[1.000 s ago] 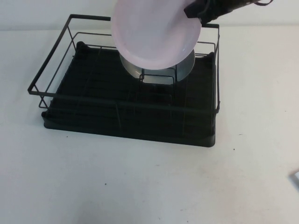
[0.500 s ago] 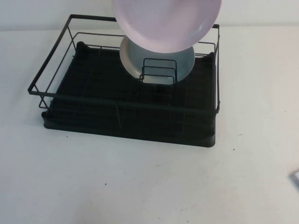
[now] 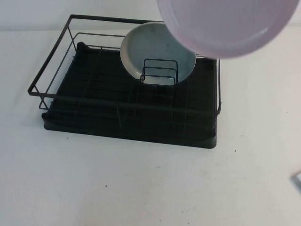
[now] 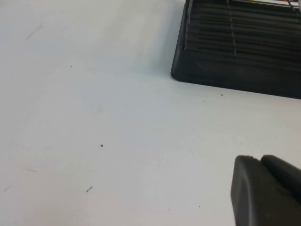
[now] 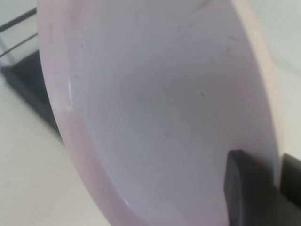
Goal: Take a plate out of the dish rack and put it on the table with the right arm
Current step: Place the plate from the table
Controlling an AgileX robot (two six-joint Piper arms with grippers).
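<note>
The pale pink plate [image 3: 225,23] hangs in the air above the back right corner of the black dish rack [image 3: 127,117], tilted, and is cut off by the top of the high view. It fills the right wrist view [image 5: 155,103]. My right gripper [image 5: 277,181] is shut on the plate's rim, with one black finger [image 5: 244,193] on its inner face. The right arm is hidden in the high view. My left gripper [image 4: 258,160] is shut and empty, low over the white table [image 4: 94,117] near a corner of the rack [image 4: 235,70].
A grey-green plate [image 3: 141,47] stands upright in the rack against the small wire divider [image 3: 160,73]. A small grey object [image 3: 297,179] lies at the table's right edge. White table [image 3: 141,188] stretches in front of and to the right of the rack.
The pink plate has moved right and up, off most of the grey-green plate, which now shows all but its upper right edge. The right arm has left the high view.
</note>
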